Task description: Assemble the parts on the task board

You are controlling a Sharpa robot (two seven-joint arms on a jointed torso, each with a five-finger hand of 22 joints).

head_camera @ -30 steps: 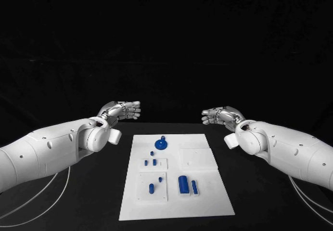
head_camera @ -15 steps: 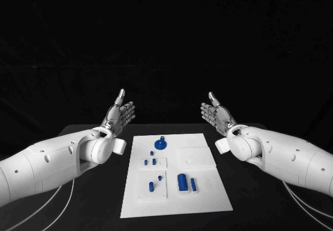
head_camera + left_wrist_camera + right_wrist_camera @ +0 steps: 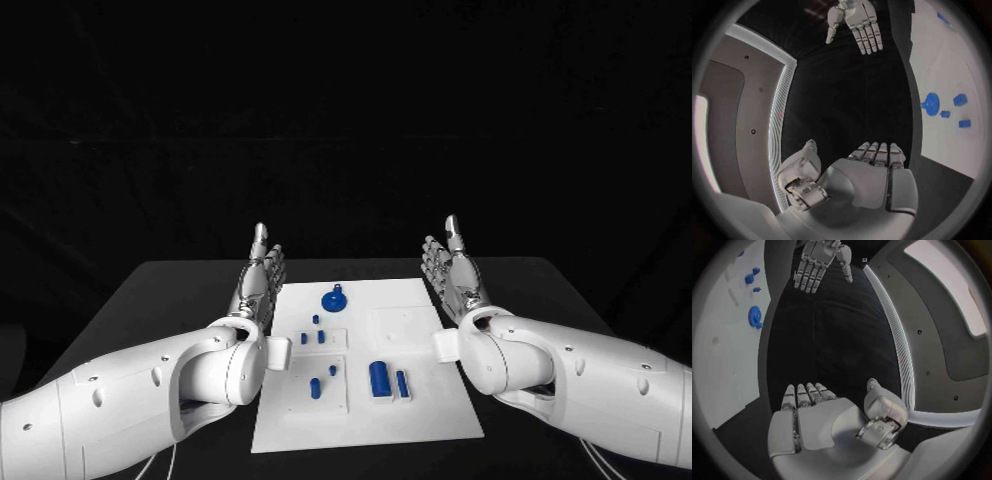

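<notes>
The white task board (image 3: 418, 420) lies flat in the middle of the black table. Blue parts sit on it: a round gear-like piece (image 3: 335, 299) at the far end, small pegs (image 3: 312, 337) mid-left, a peg (image 3: 315, 387) near-left, and two cylinders lying in white holders near-right. My left hand (image 3: 261, 275) is held flat and upright above the board's left edge, fingers straight, holding nothing. My right hand (image 3: 456, 270) mirrors it above the right edge, also holding nothing. The left wrist view shows the left hand (image 3: 870, 175), the right hand (image 3: 856, 22) and the gear (image 3: 931, 104).
The black table (image 3: 159, 300) extends on both sides of the board. In the right wrist view the right hand (image 3: 817, 420) faces the left hand (image 3: 818, 262), with the gear (image 3: 755, 317) on the board (image 3: 723, 365).
Both hands uncurled and straightened into flat, upright palms. Both arms drew in toward the board's side edges and came nearer to the camera.
</notes>
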